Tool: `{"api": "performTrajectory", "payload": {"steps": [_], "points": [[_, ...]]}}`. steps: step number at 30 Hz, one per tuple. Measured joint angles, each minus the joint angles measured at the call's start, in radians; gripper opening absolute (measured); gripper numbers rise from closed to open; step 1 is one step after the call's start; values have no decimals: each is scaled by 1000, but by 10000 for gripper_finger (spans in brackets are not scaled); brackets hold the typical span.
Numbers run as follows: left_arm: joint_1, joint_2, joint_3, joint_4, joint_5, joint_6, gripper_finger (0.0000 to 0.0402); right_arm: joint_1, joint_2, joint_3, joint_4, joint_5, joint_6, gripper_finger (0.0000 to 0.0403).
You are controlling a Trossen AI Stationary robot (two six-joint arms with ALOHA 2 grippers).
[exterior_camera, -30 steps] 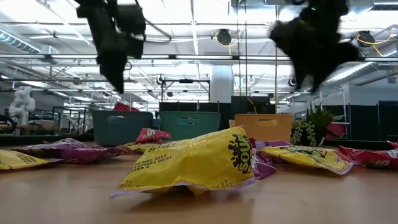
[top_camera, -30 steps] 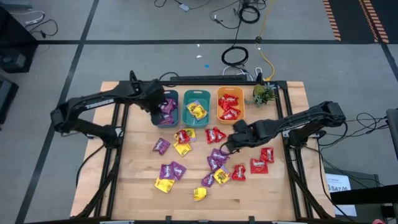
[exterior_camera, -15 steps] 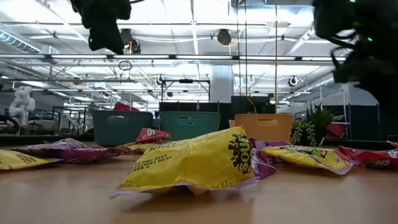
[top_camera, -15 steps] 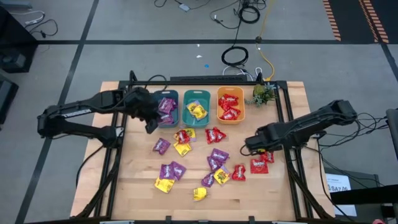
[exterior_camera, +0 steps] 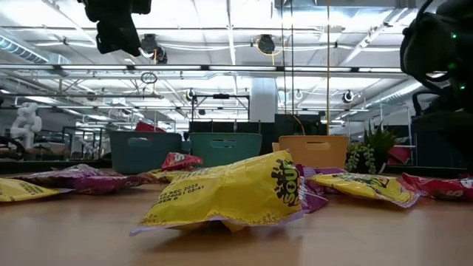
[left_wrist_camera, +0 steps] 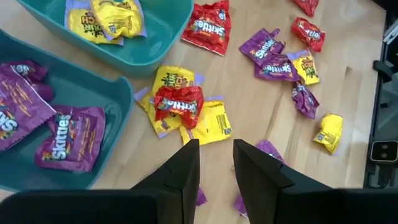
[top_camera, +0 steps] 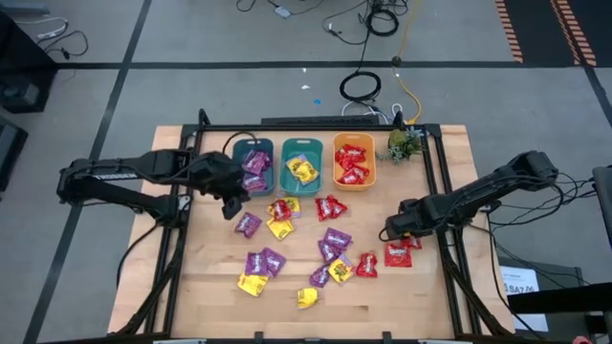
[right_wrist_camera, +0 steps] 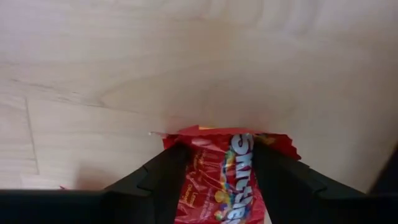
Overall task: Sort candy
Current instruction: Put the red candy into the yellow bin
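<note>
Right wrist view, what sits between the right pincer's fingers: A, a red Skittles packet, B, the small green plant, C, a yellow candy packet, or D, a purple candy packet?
A: a red Skittles packet lies on the wooden table between the fingers of the right pincer, which stand apart on either side of it.

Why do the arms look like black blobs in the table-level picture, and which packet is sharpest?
Low view: bright ceiling lights behind silhouette the arms; the nearest yellow packet is sharpest, the teal bins behind softer. Right wrist view: the red packet is slightly blurred.
</note>
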Motion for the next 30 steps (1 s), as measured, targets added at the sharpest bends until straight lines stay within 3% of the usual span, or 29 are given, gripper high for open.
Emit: {"api": "performTrajectory", "payload": {"steps": [3,9,13,19,25,30], "points": [[-22,0,0,1,-5,-22,107,0,5,5,-4,4,12,151],[-27,-1,0,-14,-1,-25,107,-4,-32,99,-172,105,-73,17],[-33,-3,0,-31,-11,6,107,-4,-51,168,-206,175,-61,21],[-52,-24,-27,52,-12,139,107,-7,-67,329,-263,387,-106,5],[-83,-156,-224,256,18,191,107,-57,-67,489,-275,533,-289,5],[-97,-281,-360,339,29,156,107,-173,-68,596,-225,623,-451,5]]}}
